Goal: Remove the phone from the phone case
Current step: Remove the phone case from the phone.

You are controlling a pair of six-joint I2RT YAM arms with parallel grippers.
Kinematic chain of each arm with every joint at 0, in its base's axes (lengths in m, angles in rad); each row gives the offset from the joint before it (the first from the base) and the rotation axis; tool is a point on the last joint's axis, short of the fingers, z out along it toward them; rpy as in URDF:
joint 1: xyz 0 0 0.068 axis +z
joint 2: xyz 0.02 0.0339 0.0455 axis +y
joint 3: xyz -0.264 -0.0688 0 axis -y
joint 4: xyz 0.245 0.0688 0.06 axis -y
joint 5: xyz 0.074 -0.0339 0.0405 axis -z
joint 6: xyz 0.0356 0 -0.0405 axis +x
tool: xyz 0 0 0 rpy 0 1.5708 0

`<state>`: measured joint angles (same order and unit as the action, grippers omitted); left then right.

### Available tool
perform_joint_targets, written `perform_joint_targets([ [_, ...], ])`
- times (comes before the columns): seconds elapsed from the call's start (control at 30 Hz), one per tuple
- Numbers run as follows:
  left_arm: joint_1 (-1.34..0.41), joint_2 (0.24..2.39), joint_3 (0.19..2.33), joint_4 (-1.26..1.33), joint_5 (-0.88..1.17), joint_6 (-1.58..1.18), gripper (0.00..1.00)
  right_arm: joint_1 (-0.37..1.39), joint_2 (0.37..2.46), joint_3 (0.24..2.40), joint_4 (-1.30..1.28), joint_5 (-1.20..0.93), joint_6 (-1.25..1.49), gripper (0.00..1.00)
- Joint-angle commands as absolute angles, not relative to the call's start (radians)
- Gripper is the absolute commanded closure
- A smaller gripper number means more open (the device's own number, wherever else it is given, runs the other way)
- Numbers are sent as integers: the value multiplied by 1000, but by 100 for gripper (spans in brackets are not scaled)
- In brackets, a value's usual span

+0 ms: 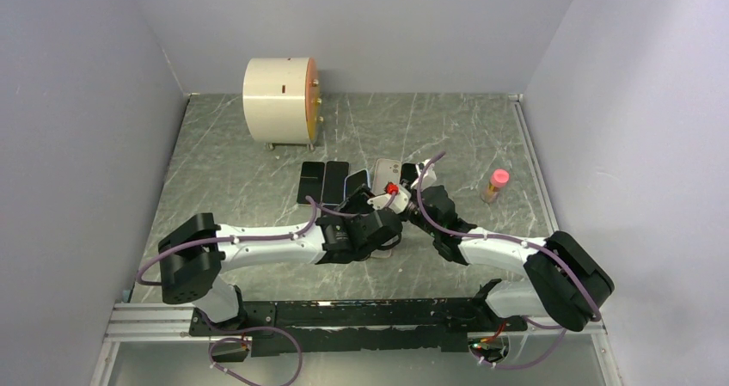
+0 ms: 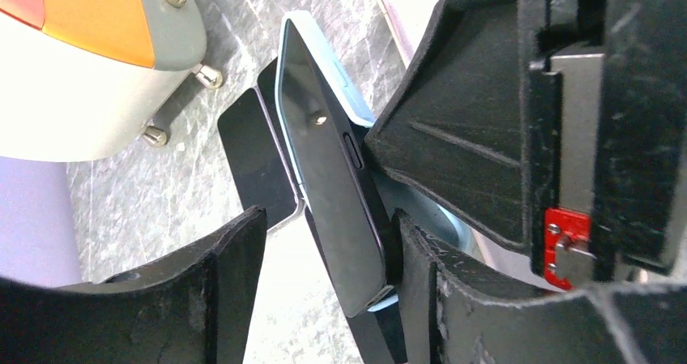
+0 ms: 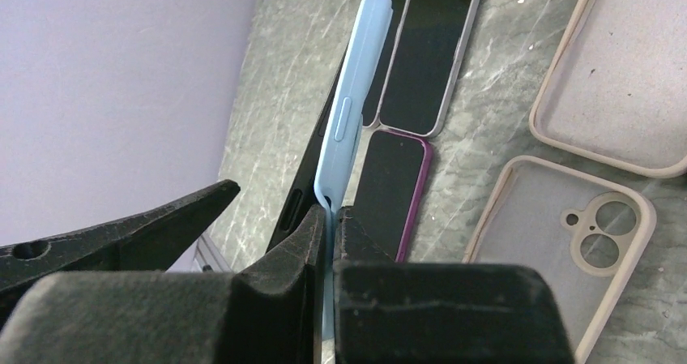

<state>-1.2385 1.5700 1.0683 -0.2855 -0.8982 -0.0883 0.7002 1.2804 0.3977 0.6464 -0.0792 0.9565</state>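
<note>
1. The right gripper (image 3: 330,216) is clamped tight on the near edge of the light-blue phone case (image 3: 351,109). The thin wall is pinched between both fingertips.
2. The left gripper (image 2: 328,230) is held partly open around the dark phone (image 2: 328,177). One finger (image 2: 441,295) is pressed against the phone's side, while the other finger (image 2: 215,279) is kept apart from it by a clear gap, so nothing is clamped.
3. The phone is held on edge above the table (image 1: 481,137), between the two grippers. It is partly out of the phone case: at the near end the blue wall is peeled away from one long side. Whether the far end is seated cannot be told.
4. Just beyond, a purple-rimmed phone (image 3: 393,190) and a grey-rimmed phone (image 3: 425,52) lie flat on the table.
5. Beside them to the right lie a beige case with a camera cut-out (image 3: 526,218) and a second beige case (image 3: 624,64), both with the hollow side up.
6. Further right, well apart, a pink-capped bottle (image 1: 494,184) stands upright.
7. At the far left, near the back wall, a white drum (image 1: 277,98) with an orange face is seen.
</note>
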Motion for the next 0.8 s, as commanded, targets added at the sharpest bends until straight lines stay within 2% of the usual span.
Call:
perform_joint_targets([
  [0.0, -1223, 1583, 1083, -313, -1017, -56, 41, 710, 1215, 444, 758, -124, 985, 100],
  [0.07, -1226, 1577, 1082, -324, -1011, -71, 51, 709, 1208, 443, 748, -115, 979, 100],
  [0.17, -1229, 1559, 1075, -329, -998, -89, 72, 709, 1211, 443, 747, -110, 980, 100],
  [0.33, -1236, 1538, 1072, -340, -985, -112, 95, 714, 1226, 449, 748, -106, 980, 100],
  [0.4, -1241, 1529, 1073, -338, -983, -111, 97, 715, 1236, 454, 743, -101, 979, 100],
  [0.77, -1270, 1405, 1069, -320, -882, -137, 98, 729, 1312, 488, 723, -30, 949, 100],
])
